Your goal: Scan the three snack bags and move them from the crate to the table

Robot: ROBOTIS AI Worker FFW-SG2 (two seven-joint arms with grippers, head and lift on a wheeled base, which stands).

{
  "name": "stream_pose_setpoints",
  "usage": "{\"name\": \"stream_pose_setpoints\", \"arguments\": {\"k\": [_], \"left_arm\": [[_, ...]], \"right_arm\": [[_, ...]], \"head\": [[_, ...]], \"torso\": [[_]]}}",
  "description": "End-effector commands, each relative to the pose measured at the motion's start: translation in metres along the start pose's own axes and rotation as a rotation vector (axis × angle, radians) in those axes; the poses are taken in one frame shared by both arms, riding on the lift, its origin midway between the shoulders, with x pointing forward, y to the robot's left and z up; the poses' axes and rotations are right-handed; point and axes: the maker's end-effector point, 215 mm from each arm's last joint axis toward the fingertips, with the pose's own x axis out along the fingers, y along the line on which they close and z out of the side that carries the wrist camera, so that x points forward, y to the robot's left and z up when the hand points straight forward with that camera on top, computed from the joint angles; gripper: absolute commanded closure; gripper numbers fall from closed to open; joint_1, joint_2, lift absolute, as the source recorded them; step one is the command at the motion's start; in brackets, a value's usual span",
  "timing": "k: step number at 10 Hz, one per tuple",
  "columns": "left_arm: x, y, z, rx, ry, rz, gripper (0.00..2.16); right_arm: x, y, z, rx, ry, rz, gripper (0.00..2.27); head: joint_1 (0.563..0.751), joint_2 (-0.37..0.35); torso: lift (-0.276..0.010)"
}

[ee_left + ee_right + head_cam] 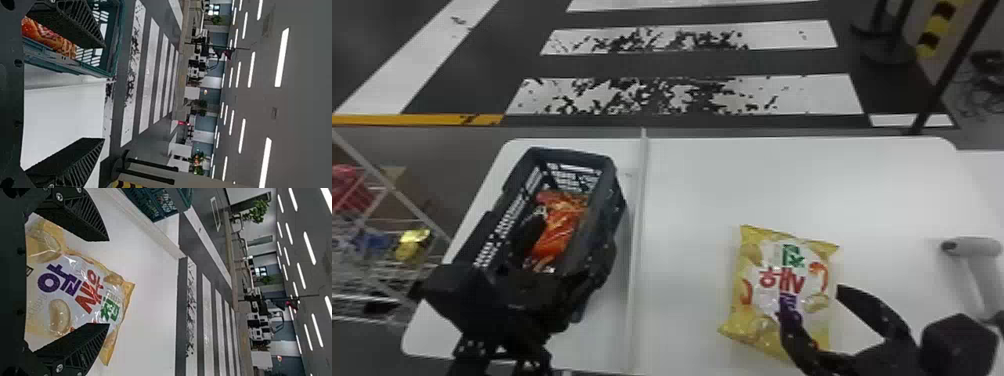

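Observation:
The dark crate (619, 200) stands on the left of the table, with an orange-red snack bag (559, 230) lying inside. Over the crate's near end is my left gripper (572, 240), its fingers wide apart; in the left wrist view the left gripper (102, 94) has nothing between its fingers, and the orange bag (47, 37) lies beyond one of them. A yellow snack bag (782, 285) lies flat on the table right of the divider. My right gripper (809, 310) is open at that bag's near right side; in the right wrist view the yellow bag (78, 290) spreads beneath the open right gripper (109, 282).
A thin raised divider (638, 225) runs across the white table (707, 175) beside the crate. A grey-white handheld scanner (974, 247) stands at the table's right. Wire shelving (387, 235) with packages is at the far left, and a dark post rises behind the table.

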Motion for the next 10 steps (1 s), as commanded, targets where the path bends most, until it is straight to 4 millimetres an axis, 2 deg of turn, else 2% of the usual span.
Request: {"name": "stream_pose_setpoints", "arguments": {"k": [1,3,5,6,8,10], "left_arm": [[-0.002,0.021,-0.005,0.0,0.027,0.014,0.02],[-0.002,0.034,-0.005,0.003,0.03,0.032,0.02],[-0.003,0.035,-0.007,0.0,0.033,0.035,0.02],[-0.003,0.035,-0.007,0.0,0.033,0.035,0.02],[-0.003,0.035,-0.008,-0.01,0.036,0.033,0.02],[-0.003,0.032,-0.015,-0.011,0.059,0.025,0.02]], "right_arm": [[0.005,0.02,-0.016,-0.057,0.026,0.031,0.12],[0.013,0.041,-0.029,-0.152,-0.005,0.06,0.12],[0.021,0.062,-0.051,-0.284,-0.011,0.06,0.12],[0.02,0.073,-0.064,-0.384,-0.005,0.045,0.12],[0.021,0.091,-0.076,-0.486,-0.011,0.036,0.12],[0.027,0.093,-0.095,-0.604,0.025,-0.015,0.12]], "head": [[0.695,0.198],[0.695,0.263],[0.695,0.325],[0.695,0.335],[0.695,0.35],[0.695,0.35]], "torso": [[-0.062],[-0.062],[-0.062],[-0.062],[-0.062],[-0.062]]}}
